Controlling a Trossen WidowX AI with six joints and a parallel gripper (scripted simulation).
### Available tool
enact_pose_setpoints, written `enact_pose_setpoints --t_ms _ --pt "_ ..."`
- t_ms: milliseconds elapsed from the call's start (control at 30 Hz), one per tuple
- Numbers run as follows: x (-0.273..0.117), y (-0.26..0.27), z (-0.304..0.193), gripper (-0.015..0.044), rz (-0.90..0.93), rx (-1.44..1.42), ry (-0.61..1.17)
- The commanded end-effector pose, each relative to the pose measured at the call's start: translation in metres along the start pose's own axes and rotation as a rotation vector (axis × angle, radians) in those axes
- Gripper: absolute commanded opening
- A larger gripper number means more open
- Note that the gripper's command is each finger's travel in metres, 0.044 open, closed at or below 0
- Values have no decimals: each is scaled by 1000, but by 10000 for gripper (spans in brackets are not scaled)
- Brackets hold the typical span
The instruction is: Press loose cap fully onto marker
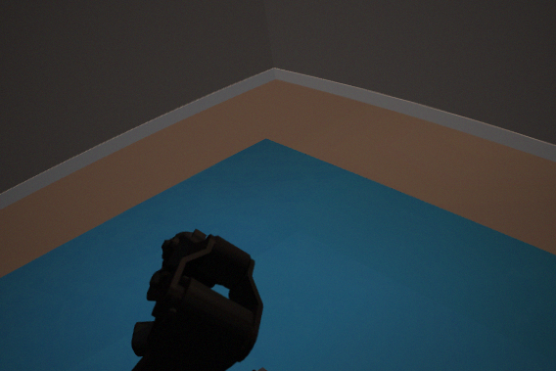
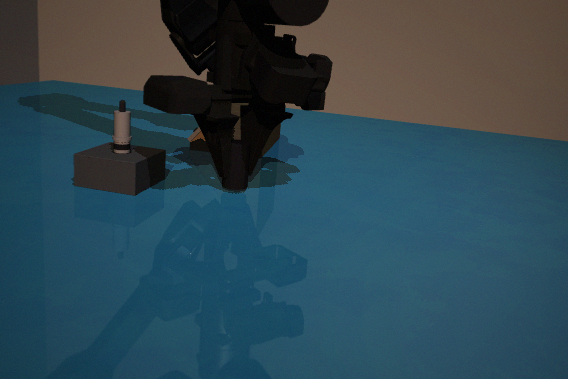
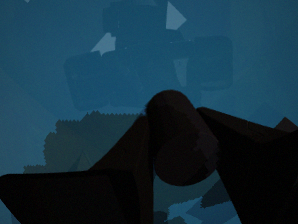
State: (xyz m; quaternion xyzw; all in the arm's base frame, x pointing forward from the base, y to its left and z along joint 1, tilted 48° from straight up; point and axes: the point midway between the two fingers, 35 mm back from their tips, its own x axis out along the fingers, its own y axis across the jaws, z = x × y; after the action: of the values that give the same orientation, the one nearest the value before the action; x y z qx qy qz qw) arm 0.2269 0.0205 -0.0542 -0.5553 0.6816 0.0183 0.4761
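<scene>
The black cap (image 2: 235,184) (image 3: 185,162) stands upright on the blue table. My gripper (image 2: 235,170) (image 3: 172,119) points down and is shut on the cap, one finger on each side of it. The white marker (image 2: 122,125) stands upright in the grey holder block (image 2: 104,171), to the left of my gripper in the exterior view, with its dark tip up and bare. In the top view only part of the dark arm shows; the fingers, cap, marker and block do not show there.
A brown, wedge-shaped object (image 2: 273,139) stands behind the fingers in the exterior view, partly hidden by them. The blue table (image 1: 343,248) (image 2: 400,253) ends near pale brown walls. Arm shadows and reflections lie on its surface.
</scene>
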Motion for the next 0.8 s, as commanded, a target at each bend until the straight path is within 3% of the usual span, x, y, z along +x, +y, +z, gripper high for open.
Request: enact_pose_setpoints --t_ms 0,767 --pt "-11 -1 2 0 3 6 -9" --pt "-62 -14 -6 0 4 6 -10"
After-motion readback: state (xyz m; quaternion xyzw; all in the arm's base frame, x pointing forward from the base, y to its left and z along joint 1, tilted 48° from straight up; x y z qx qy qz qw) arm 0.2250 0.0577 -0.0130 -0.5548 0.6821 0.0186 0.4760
